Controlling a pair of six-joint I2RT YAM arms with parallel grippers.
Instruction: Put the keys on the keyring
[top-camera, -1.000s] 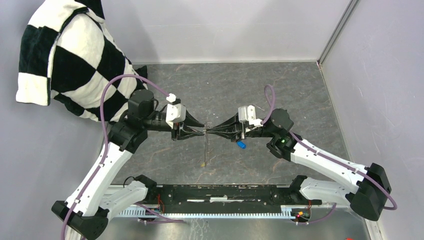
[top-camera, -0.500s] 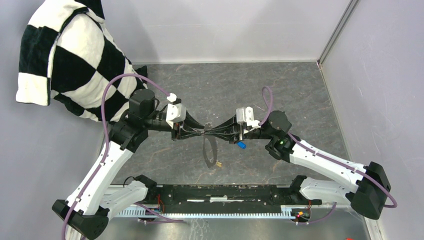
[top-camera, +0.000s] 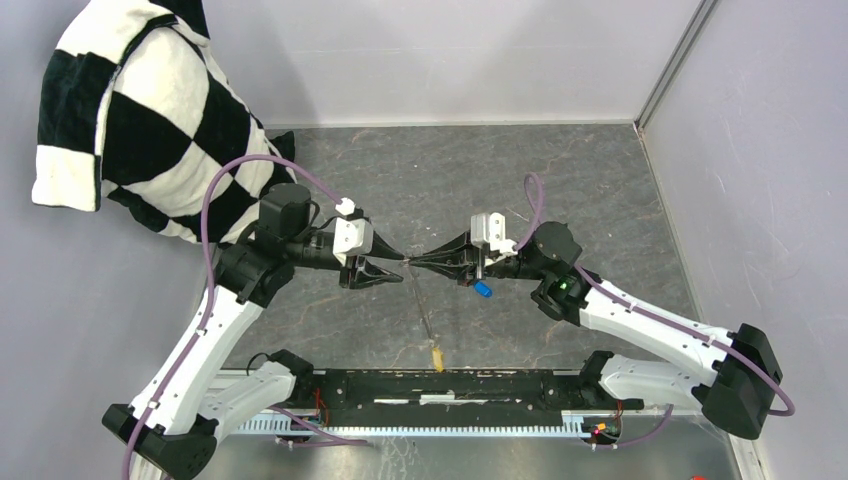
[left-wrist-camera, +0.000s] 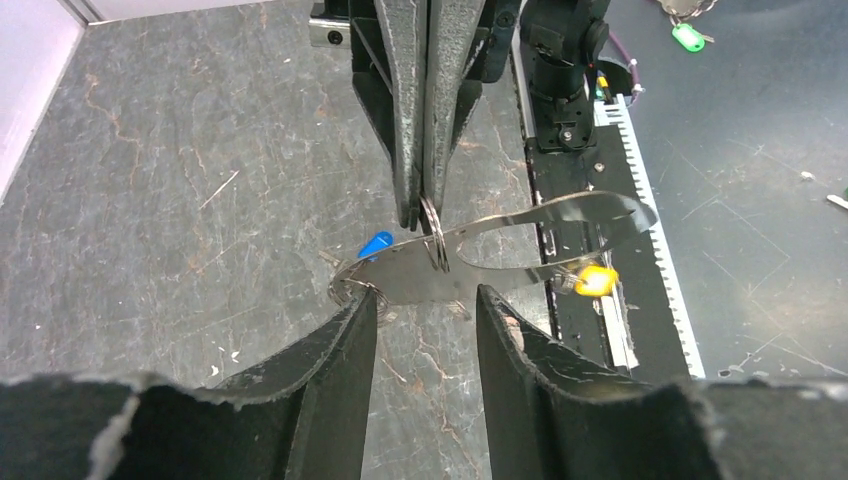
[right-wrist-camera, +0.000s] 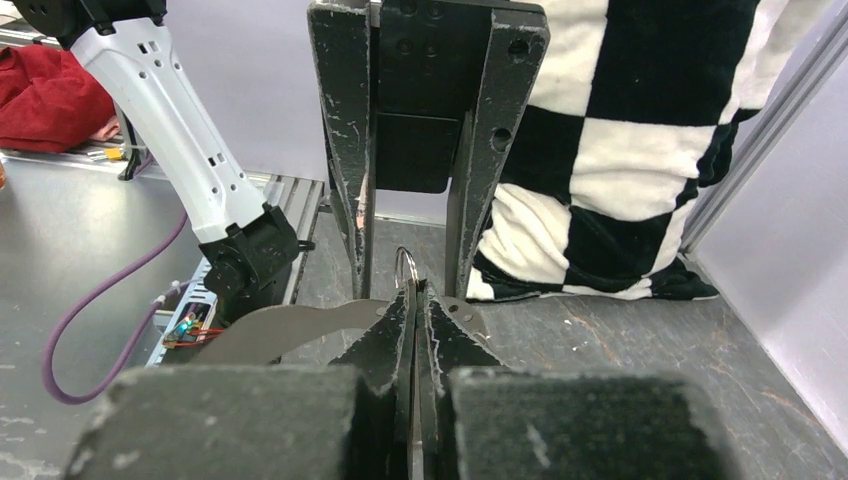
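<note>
My right gripper (top-camera: 410, 261) is shut on the top of the keyring (top-camera: 424, 312), pinching the small wire rings (left-wrist-camera: 433, 235) there. The keyring hangs down from it as a thin grey loop (left-wrist-camera: 410, 272) and shows as a flat band (right-wrist-camera: 290, 330) in the right wrist view. A yellow-headed key (top-camera: 436, 355) dangles at the loop's low end (left-wrist-camera: 597, 280). The blue-headed key (top-camera: 482, 289) sits just under the right gripper; whether it is on the loop I cannot tell. Facing it tip to tip, my left gripper (top-camera: 402, 268) is open, its fingers (left-wrist-camera: 350, 330) just short of the loop with nothing between them.
A black-and-white checkered cloth (top-camera: 140, 110) hangs at the back left. Grey walls close the table on three sides. The arms' mounting rail (top-camera: 440, 385) runs along the near edge, right under the yellow key. A green tag (left-wrist-camera: 685, 37) lies beyond the rail.
My left gripper has opened a little more. The loop swung, and the yellow key moved toward the near rail.
</note>
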